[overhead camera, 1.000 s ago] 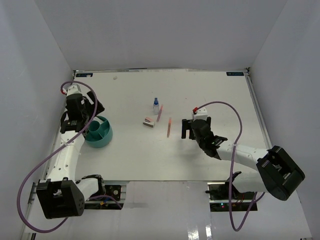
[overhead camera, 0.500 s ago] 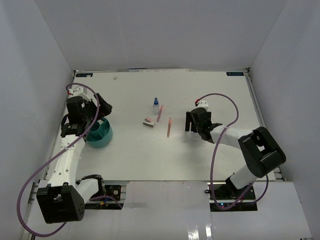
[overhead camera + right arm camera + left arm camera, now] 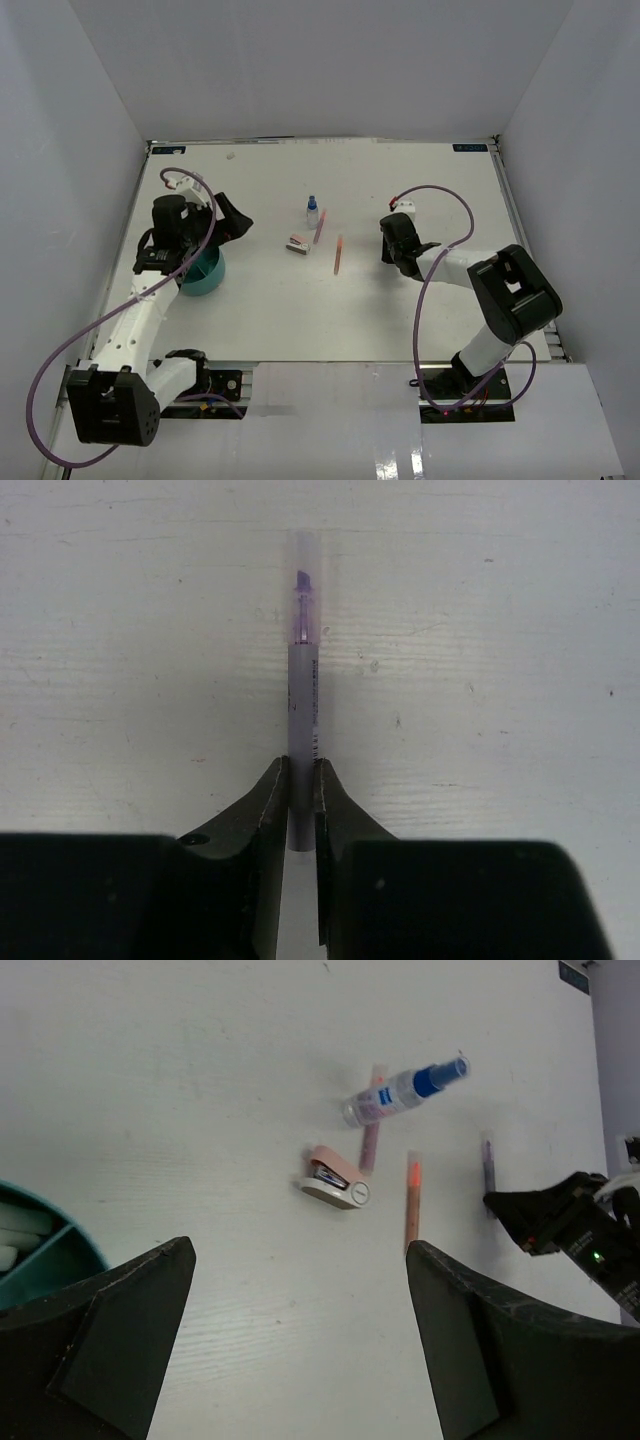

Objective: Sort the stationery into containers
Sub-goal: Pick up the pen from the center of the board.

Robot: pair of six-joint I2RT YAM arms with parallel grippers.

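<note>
My right gripper is shut on the lower end of a grey-purple marker that lies flat on the white table. In the top view this gripper sits right of centre and covers the marker. My left gripper is open with nothing between its fingers, hovering just right of the teal cup. On the table ahead of it lie a pink-white mini stapler, a blue-capped bottle, a pink pen and an orange-red pen. The cup has dividers and holds white items.
White walls close in the table on three sides. Purple cables loop from both arms. The stapler, bottle and orange-red pen cluster at the table's centre, between the two grippers.
My right gripper has dropped onto the marker and closed on it. My left gripper has swung away from over the cup toward the table's centre and stands fully open.
</note>
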